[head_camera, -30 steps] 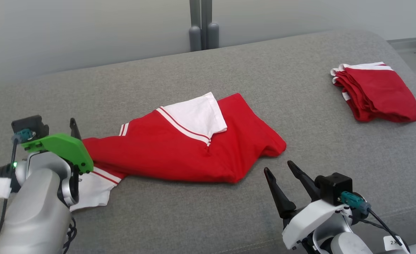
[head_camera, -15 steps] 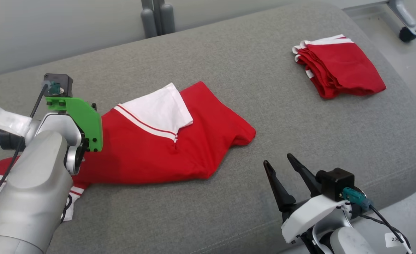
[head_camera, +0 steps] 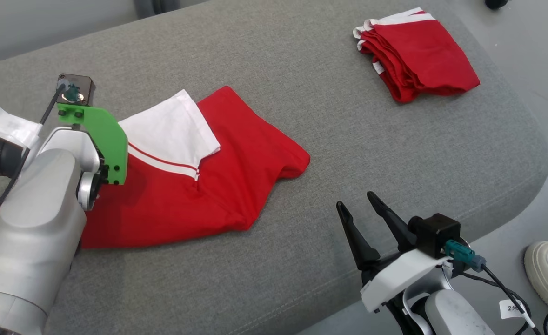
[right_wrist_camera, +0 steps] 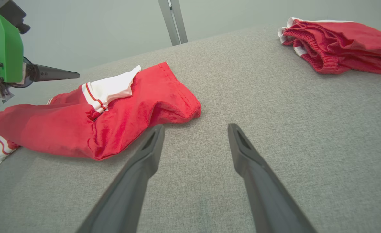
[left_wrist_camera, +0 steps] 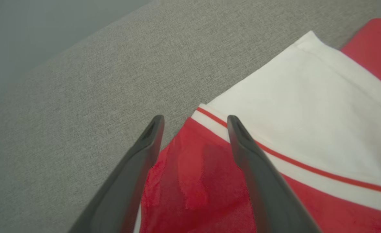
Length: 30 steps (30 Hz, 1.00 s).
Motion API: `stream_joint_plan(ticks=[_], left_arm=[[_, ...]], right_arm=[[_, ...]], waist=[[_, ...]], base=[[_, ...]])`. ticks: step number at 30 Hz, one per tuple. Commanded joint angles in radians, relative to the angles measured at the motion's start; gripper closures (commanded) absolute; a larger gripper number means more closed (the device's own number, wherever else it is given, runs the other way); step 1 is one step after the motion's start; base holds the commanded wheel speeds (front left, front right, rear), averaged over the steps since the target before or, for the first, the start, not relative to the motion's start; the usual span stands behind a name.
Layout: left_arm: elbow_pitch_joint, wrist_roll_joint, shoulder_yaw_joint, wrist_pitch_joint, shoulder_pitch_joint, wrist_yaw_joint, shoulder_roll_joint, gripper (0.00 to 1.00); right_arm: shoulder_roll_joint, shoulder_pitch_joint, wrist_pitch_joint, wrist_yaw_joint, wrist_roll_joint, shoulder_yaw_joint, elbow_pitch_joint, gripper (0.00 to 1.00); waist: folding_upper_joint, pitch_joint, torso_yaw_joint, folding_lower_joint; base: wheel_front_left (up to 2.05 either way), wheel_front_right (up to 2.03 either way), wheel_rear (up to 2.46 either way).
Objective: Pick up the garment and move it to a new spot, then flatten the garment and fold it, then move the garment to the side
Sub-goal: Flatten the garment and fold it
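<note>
Red garment on a grey cushion, both grippers spread and empty

Red garment (head_camera: 237,172) with a white panel and white-and-red striped trim lies loosely bunched on a grey fabric cushion (head_camera: 339,135), toward 9 o'clock in the head view. The left gripper (left_wrist_camera: 194,119) hovers over the garment's edge at 9 o'clock. Its two dark fingers are spread apart, with nothing between them. In the left wrist view, one fingertip is over bare cushion and the other over the striped trim. The right gripper (head_camera: 356,200) sits at 5 o'clock, above bare cushion just beside the garment's near corner, fingers also apart and empty. A second red garment, folded (head_camera: 423,51), rests at 1 o'clock near the cushion's far corner, well apart from the first. A pale shoe (head_camera: 547,270) stands on the floor at 4 o'clock.
</note>
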Motion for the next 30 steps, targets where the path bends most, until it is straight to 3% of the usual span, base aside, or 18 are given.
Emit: stream_joint_plan(ticks=[1, 7, 15, 16, 18, 19, 26, 30], left_arm=[[0.005, 0.009, -0.001, 0.004, -0.017, 0.006, 0.011, 0.00], [0.020, 0.018, -0.010, 0.044, -0.051, 0.010, 0.039, 0.00], [0.040, -0.004, -0.019, 0.125, -0.057, 0.019, 0.028, 0.00], [0.043, -0.008, -0.020, 0.138, -0.054, 0.016, 0.023, 0.22], [0.043, -0.015, -0.023, 0.157, -0.046, 0.011, 0.014, 0.82], [0.041, -0.018, -0.024, 0.162, -0.044, 0.010, 0.012, 1.00], [-0.002, -0.021, -0.005, 0.068, -0.057, 0.025, 0.020, 1.00], [-0.041, 0.006, 0.006, -0.083, -0.090, 0.030, 0.033, 1.00]], right_arm=[[0.000, -0.015, -0.008, -0.001, 0.005, -0.001, 0.003, 0.00], [0.000, -0.023, -0.025, -0.001, 0.011, -0.008, 0.018, 0.00], [0.000, -0.037, -0.043, -0.001, 0.020, -0.010, 0.028, 0.00], [0.000, -0.041, -0.043, -0.001, 0.019, -0.011, 0.030, 0.00], [0.000, -0.050, -0.046, -0.001, 0.018, -0.011, 0.034, 0.00], [0.000, -0.052, -0.047, -0.001, 0.019, -0.010, 0.035, 0.00], [0.000, -0.064, -0.046, -0.001, 0.019, 0.003, 0.046, 0.00], [0.000, -0.069, -0.050, -0.001, 0.026, 0.009, 0.050, 0.00]], waist=[[-0.0001, 0.028, -0.027, 0.0000], [-0.0001, 0.067, -0.045, 0.0000], [-0.0001, 0.093, -0.032, 0.0000], [-0.0001, 0.094, -0.027, 0.0000], [-0.0001, 0.093, -0.017, 0.0000], [-0.0001, 0.092, -0.013, 0.0000], [-0.0001, 0.078, 0.005, 0.0000], [-0.0001, 0.076, 0.005, 0.0000]], base=[[0.00, 0.00, 0.00], [0.00, 0.00, 0.00], [0.00, 0.00, 0.00], [0.00, 0.00, 0.00], [0.00, 0.00, 0.00], [0.00, 0.00, 0.00], [0.00, 0.00, 0.00], [0.00, 0.00, 0.00]])
